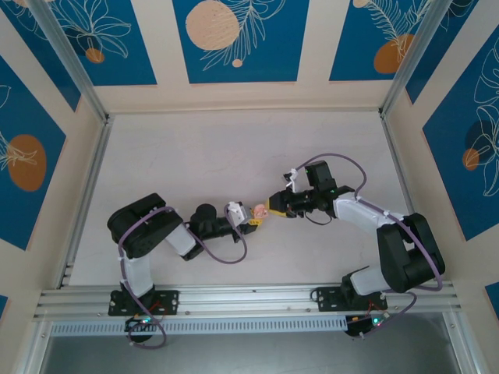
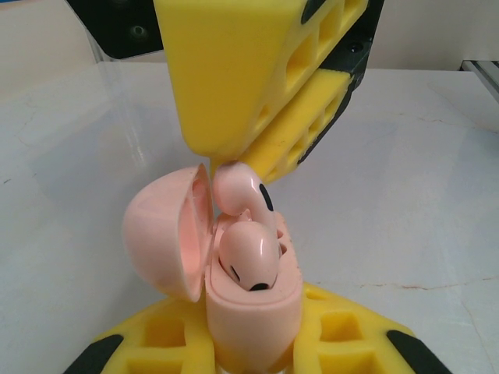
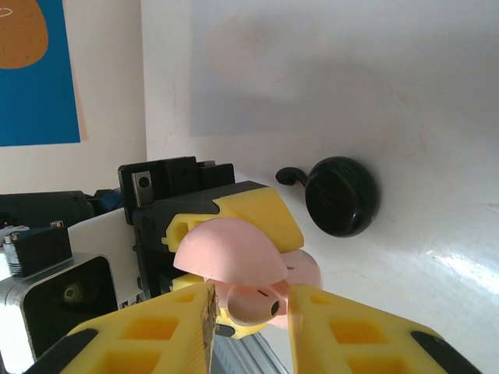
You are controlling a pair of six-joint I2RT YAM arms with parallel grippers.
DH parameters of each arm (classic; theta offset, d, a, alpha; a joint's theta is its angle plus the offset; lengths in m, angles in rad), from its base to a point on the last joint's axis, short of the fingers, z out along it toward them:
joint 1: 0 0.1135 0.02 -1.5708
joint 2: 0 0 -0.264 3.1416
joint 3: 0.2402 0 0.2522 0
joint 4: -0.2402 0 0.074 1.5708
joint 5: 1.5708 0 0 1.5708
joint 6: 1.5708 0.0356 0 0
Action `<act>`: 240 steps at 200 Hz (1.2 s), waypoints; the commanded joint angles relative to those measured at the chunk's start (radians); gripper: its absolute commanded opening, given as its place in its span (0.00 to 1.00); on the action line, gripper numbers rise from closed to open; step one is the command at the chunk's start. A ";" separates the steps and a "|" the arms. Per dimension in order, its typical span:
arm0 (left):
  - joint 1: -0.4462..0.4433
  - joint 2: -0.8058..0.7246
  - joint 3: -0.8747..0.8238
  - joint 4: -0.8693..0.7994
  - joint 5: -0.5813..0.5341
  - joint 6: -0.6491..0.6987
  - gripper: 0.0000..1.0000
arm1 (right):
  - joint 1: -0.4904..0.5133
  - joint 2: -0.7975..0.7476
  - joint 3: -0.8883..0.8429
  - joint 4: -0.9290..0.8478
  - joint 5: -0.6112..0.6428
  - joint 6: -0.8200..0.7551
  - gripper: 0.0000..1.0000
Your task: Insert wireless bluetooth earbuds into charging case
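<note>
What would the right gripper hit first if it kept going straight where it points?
Most likely the open pink charging case, held by the left gripper just ahead. The earbud pinched in the right gripper looks to be touching it.

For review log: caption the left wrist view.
Right gripper holds pink earbud at open pink case gripped by left gripper.

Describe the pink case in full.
The case is glossy pale-pink plastic, rounded, and open: its domed lid is hinged back to one side. The left gripper clamps its lower body, and its opening faces the right gripper. The seated earbud, also pink, rests in one well. The second earbud is partly in beside it, its top between the right gripper's fingertips.
</note>
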 commanded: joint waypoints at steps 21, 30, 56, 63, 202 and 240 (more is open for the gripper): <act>-0.013 -0.031 0.000 0.035 0.015 0.014 0.05 | 0.013 0.022 0.026 -0.010 -0.010 -0.024 0.27; -0.014 -0.031 0.000 0.035 0.015 0.013 0.05 | 0.014 0.024 0.025 -0.011 -0.007 -0.024 0.26; -0.014 -0.031 0.000 0.035 0.015 0.013 0.05 | 0.017 0.027 0.026 -0.017 -0.004 -0.027 0.24; -0.013 -0.031 -0.001 0.035 0.015 0.013 0.05 | 0.018 0.027 0.024 -0.018 -0.002 -0.026 0.23; -0.014 -0.037 -0.009 0.034 0.010 0.014 0.05 | 0.024 0.010 0.017 -0.073 0.021 -0.035 0.22; -0.014 -0.038 -0.009 0.035 0.010 0.013 0.05 | 0.024 -0.004 0.014 -0.092 0.038 -0.039 0.23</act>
